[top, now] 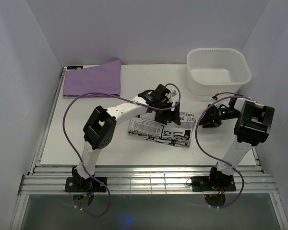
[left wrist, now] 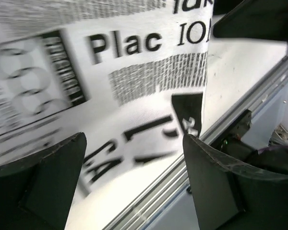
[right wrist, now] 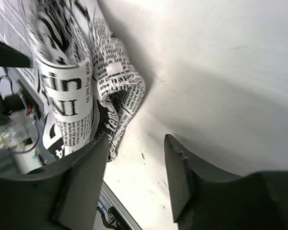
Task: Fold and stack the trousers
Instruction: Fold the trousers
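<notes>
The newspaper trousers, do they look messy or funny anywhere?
A little. The trousers lie folded in a fairly tidy rectangle, but their right end is not flat. In the right wrist view, the layers gape open there and a crumpled bit sticks out.

The left arm (top: 98, 128) rises from its base, bends at the elbow and reaches forward and to the right, with the wrist tipped down. The left gripper (top: 171, 115) points downward, its jaws spread wide and nothing between the fingers (left wrist: 43, 187). The right arm (top: 252, 122) stands up, folds at the elbow and reaches left, held low. The right gripper (top: 207, 118) is parted too and grips nothing.
</notes>
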